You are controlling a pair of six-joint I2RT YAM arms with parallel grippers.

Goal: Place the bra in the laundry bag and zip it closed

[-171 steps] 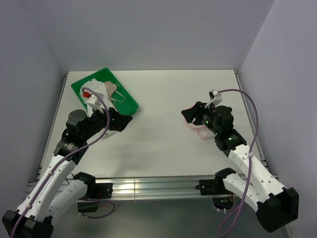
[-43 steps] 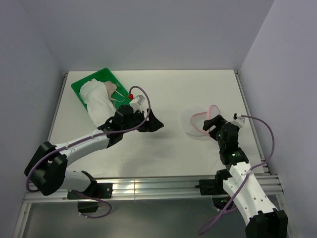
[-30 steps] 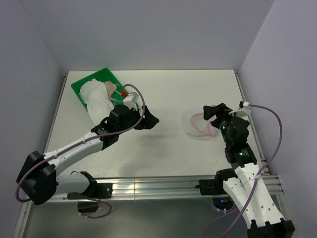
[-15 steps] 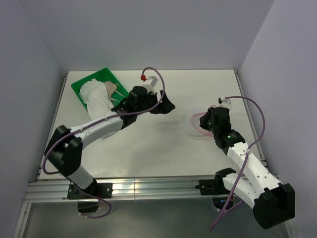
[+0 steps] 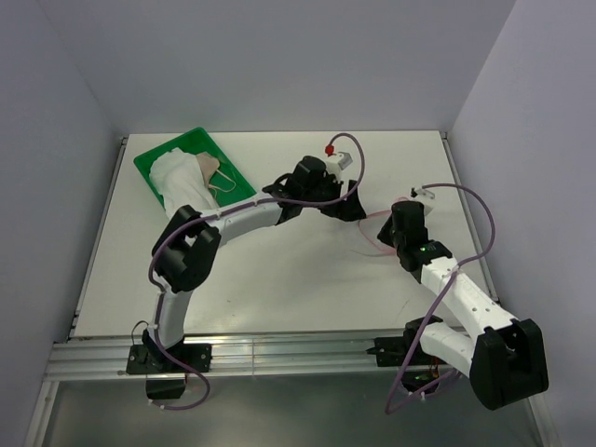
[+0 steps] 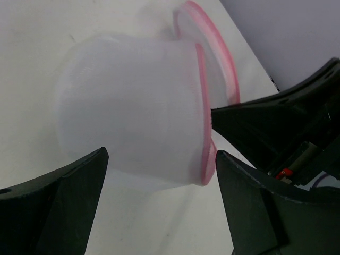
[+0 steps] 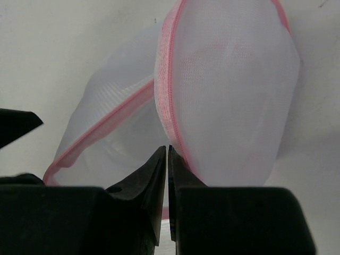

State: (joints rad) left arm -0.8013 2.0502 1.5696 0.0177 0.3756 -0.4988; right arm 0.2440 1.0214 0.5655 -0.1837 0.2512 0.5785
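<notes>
Far-left corner of table (image 5: 298, 279): tray (image 5: 244, 193), bra (image 5: 180, 182) in it. Right of centre on table: laundry bag (image 6: 133, 111); left hand (image 5: 346, 207) just left of bag, right hand (image 7: 164, 151) at bag's right rim.

Field notes, standing by the rig:
- White table (image 5: 279, 270), matte top, with faint shadows across its middle.
- Green plastic tray (image 5: 212, 147) at the far-left corner, set askew to the table edges.
- Aluminium rail (image 5: 279, 354) running along the near edge.
- Pale lavender walls (image 5: 279, 65) closing in the back and both sides.
</notes>
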